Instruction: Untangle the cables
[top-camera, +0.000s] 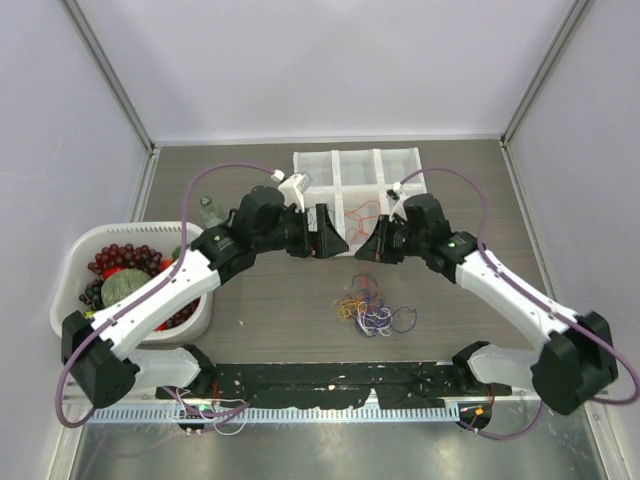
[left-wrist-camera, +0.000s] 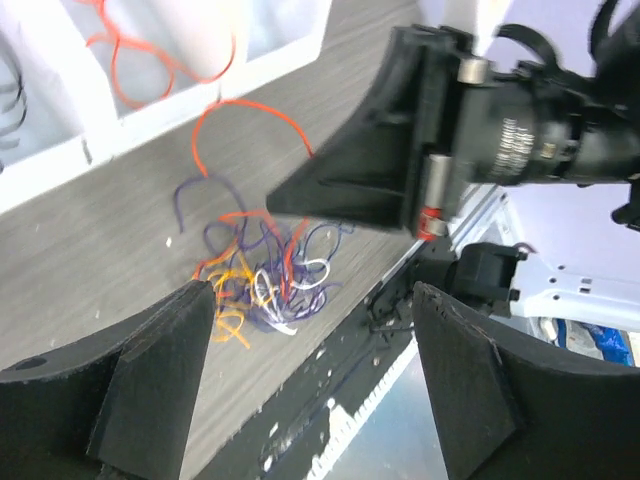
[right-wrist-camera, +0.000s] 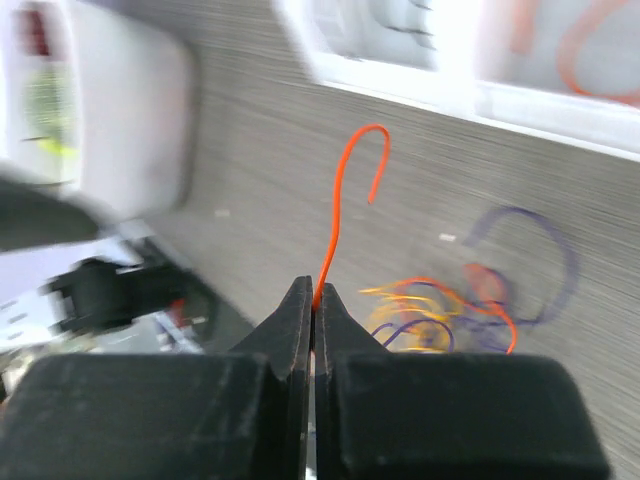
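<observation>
The cables (top-camera: 372, 308) lie in a small tangle of purple, yellow, white and red-orange strands on the table between the arms, also seen in the left wrist view (left-wrist-camera: 262, 272). My right gripper (right-wrist-camera: 314, 290) is shut on one red-orange cable (right-wrist-camera: 338, 205), which rises from the fingertips and ends in a hook. The left wrist view shows that gripper (left-wrist-camera: 345, 190) with the strand (left-wrist-camera: 255, 108) arcing down towards the tangle. My left gripper (left-wrist-camera: 312, 292) is open, holds nothing, and faces the right one (top-camera: 364, 247) high above the table. Another red-orange cable (top-camera: 362, 212) lies in the tray.
A white compartment tray (top-camera: 355, 160) stands at the back behind both grippers. A white basket (top-camera: 68, 272) of grapes and other fruit sits at the left, with a small bottle (top-camera: 208, 210) behind it. A black rail (top-camera: 330, 380) runs along the near edge.
</observation>
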